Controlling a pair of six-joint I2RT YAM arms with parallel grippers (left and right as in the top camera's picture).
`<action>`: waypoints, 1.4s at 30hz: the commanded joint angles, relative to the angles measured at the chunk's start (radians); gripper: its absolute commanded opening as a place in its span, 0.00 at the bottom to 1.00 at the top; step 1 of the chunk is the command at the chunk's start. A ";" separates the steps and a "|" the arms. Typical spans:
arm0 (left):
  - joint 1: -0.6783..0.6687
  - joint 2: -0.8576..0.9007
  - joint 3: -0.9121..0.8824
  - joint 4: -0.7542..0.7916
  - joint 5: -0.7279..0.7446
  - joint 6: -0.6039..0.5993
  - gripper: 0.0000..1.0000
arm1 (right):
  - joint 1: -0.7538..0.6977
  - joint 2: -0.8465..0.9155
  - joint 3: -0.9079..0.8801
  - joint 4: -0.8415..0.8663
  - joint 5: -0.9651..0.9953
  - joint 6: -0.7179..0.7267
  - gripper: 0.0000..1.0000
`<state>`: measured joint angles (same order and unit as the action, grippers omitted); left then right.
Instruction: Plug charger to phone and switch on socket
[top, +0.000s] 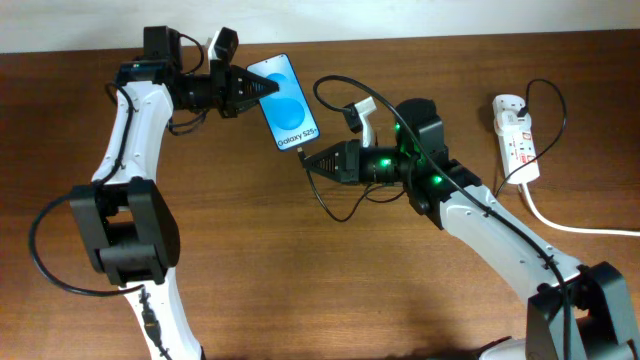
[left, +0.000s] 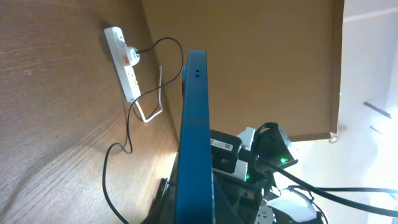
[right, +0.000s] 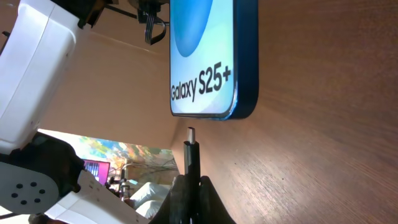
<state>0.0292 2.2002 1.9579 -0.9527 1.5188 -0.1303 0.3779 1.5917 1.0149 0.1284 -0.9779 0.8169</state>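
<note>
The phone (top: 287, 103), blue screen reading "Galaxy S25+", is held off the table by its upper end in my left gripper (top: 252, 90), which is shut on it. It shows edge-on in the left wrist view (left: 194, 143) and from below in the right wrist view (right: 208, 50). My right gripper (top: 312, 160) is shut on the charger plug (right: 191, 158). The metal tip points at the phone's bottom edge with a small gap. The thin black cable (top: 345, 205) loops over the table. The white socket (top: 513, 135) lies at the right, and at the upper left in the left wrist view (left: 123, 62).
A thick white cord (top: 575, 225) runs from the socket off the right edge. A thin black cable arcs from a plug on the socket (top: 548, 110). The wooden table (top: 300, 290) ends at a pale wall along the top.
</note>
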 joint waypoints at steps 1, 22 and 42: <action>0.005 -0.007 0.007 0.002 0.055 0.016 0.00 | 0.001 0.005 -0.002 0.003 -0.005 0.004 0.04; 0.005 -0.007 0.007 0.002 0.055 0.016 0.00 | -0.032 0.005 -0.002 0.011 0.044 0.012 0.04; -0.010 -0.007 0.007 0.002 0.053 0.016 0.00 | -0.004 0.005 -0.002 0.011 0.058 0.011 0.04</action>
<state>0.0299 2.2002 1.9579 -0.9493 1.5185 -0.1303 0.3683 1.5917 1.0149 0.1341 -0.9405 0.8341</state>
